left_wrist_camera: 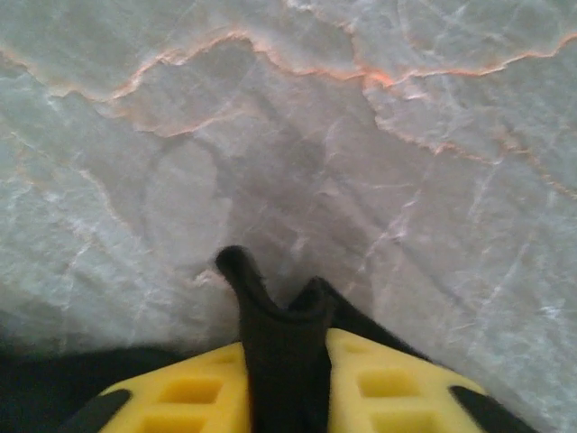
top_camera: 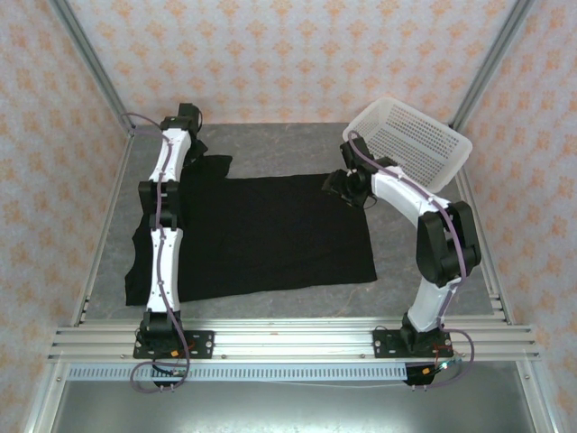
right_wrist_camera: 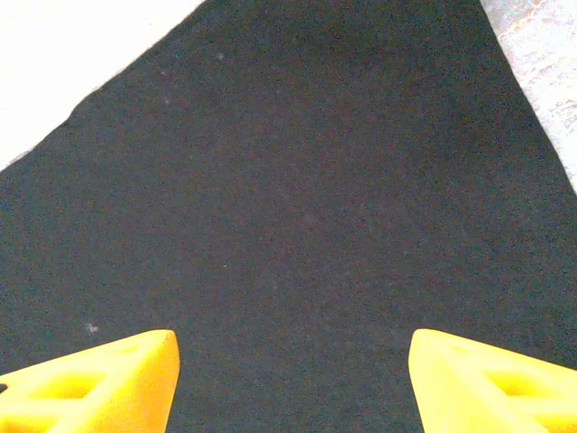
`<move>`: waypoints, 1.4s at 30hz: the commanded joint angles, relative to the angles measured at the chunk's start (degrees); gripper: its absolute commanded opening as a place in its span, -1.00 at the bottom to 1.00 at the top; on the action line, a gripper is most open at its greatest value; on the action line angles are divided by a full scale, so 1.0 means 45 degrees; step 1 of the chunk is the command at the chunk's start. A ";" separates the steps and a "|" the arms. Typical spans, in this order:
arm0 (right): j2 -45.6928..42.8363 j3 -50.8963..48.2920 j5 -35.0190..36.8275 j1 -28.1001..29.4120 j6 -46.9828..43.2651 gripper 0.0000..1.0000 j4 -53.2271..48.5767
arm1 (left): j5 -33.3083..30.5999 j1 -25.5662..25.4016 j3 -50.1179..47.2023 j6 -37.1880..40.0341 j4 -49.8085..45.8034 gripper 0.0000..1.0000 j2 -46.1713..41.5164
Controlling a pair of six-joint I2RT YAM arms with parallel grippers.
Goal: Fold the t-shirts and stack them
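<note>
The t-shirt [top_camera: 270, 234] lay spread flat across the middle of the table [top_camera: 288, 149]. A fold of its far left corner was pinched in the left gripper [left_wrist_camera: 287, 361]. The right gripper [top_camera: 347, 188] stood over the far right edge, jaws apart, seemingly not touching. The basket [top_camera: 415, 140] leaned just behind it, in the far right corner.
</note>
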 commanded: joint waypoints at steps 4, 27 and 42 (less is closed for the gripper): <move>0.1020 0.1426 0.2521 -0.0154 -0.0347 0.33 -0.0682 | -0.0759 0.0037 -0.0390 0.0683 -0.1344 -1.00 -0.0462; 0.7544 0.7865 0.5413 -0.0797 -0.1677 0.09 -0.1666 | 0.0211 -0.0943 -0.3261 0.1932 -0.0177 -1.00 -0.4623; 0.8026 0.7960 0.5665 -0.0830 -0.1265 -0.12 -0.2411 | 0.0142 -0.0963 -0.3243 0.1958 -0.0443 -1.00 -0.4961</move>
